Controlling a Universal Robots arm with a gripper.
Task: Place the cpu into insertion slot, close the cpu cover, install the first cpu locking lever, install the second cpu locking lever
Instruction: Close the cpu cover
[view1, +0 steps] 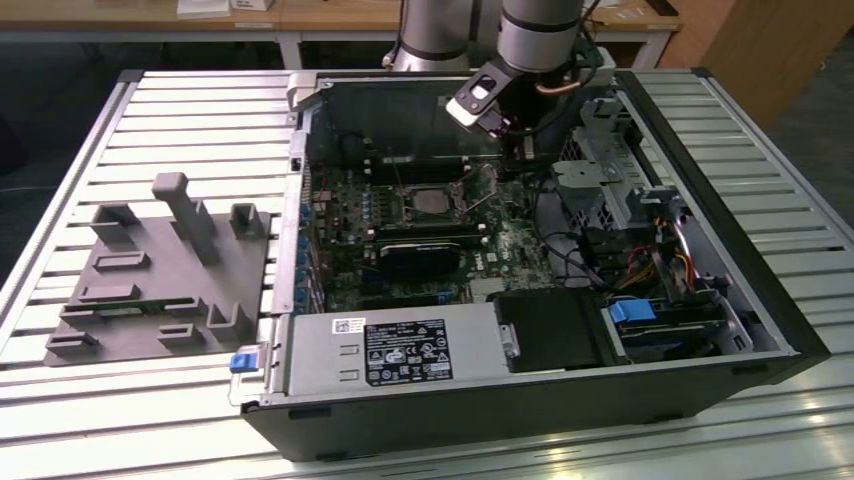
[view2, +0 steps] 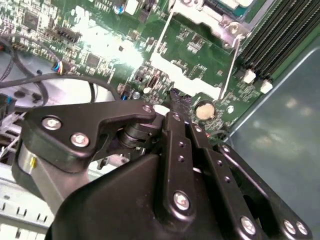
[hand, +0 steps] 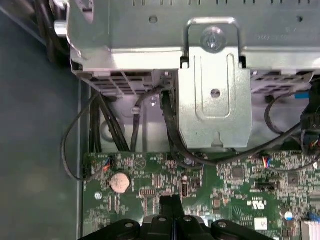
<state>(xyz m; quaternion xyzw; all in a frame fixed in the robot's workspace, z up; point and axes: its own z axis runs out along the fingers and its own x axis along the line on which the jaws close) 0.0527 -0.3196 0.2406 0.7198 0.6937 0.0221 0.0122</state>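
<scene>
Pincer (view1: 519, 158) near cpu (view1: 430, 200), on the exterior view's right

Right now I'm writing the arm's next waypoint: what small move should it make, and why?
Probably ease the gripper across to the thin locking lever beside its tip. The cpu already sits in the insertion slot, the jaws are shut on nothing above the board, and that lever is the nearest task part.

I can read nothing from here: the black-and-white label (view1: 407, 352) and small white sticker (view1: 350, 323) on the grey box (view1: 320, 362), well apart from my gripper (view1: 521, 152), and the white print on the green board (hand: 240, 175) just beside it, are too fine to make out.
</scene>
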